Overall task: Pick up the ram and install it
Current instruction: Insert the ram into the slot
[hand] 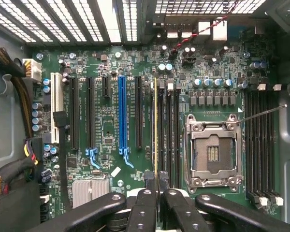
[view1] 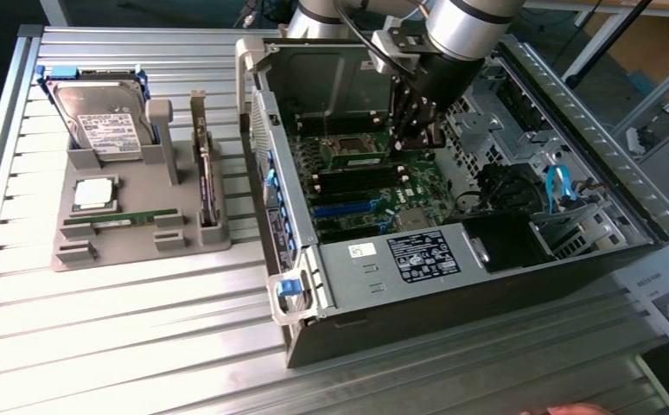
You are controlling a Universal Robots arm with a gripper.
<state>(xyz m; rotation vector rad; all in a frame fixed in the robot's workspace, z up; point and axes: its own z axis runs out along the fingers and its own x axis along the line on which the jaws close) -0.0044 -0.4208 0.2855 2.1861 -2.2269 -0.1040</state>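
Now pincer [hand: 155, 182] clenched on ram [hand: 155, 121], edge-on over mobo slots [hand: 170, 130], CPU socket [hand: 212, 153] just beside.

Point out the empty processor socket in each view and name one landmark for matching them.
Exterior view: the processor socket is inside the open case, beyond the black slots from the blue slot.
Wrist view: the processor socket is the square metal frame between two banks of black slots.
Shared landmark: the blue slot.
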